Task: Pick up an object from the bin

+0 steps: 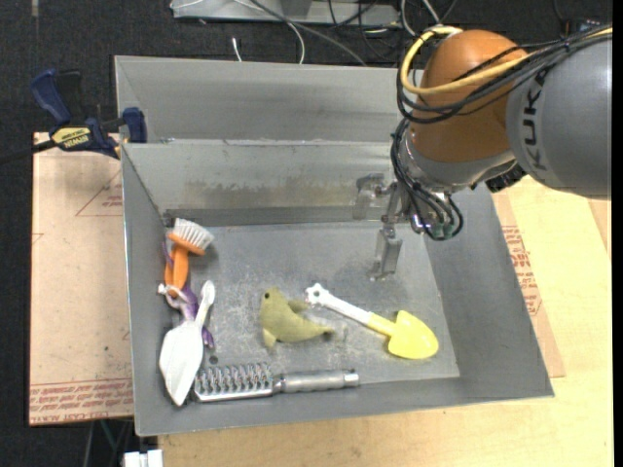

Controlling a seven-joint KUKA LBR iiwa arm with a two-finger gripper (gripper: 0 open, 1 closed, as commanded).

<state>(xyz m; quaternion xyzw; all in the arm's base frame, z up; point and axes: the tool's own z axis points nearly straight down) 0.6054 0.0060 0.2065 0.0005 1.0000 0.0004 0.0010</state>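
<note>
Comb: laid along the front wall.
Shovel: yellow, white-handled, laid mid-bin beside the plush dolphin; judged the likeliest pick.
Gripper: hung over bare bin floor behind the handle; open or closed cannot be told.
Approach: best centred across the thin handle.

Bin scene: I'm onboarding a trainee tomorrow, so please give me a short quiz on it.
1. True or false: the gripper holds the yellow shovel.
2. The orange brush lies by which wall of the bin, as viewed? A left B right C front
3. Fill in: as viewed, the olive plush toy lies ___ of the shovel.
Key: 1 false; 2 A; 3 left.
</note>
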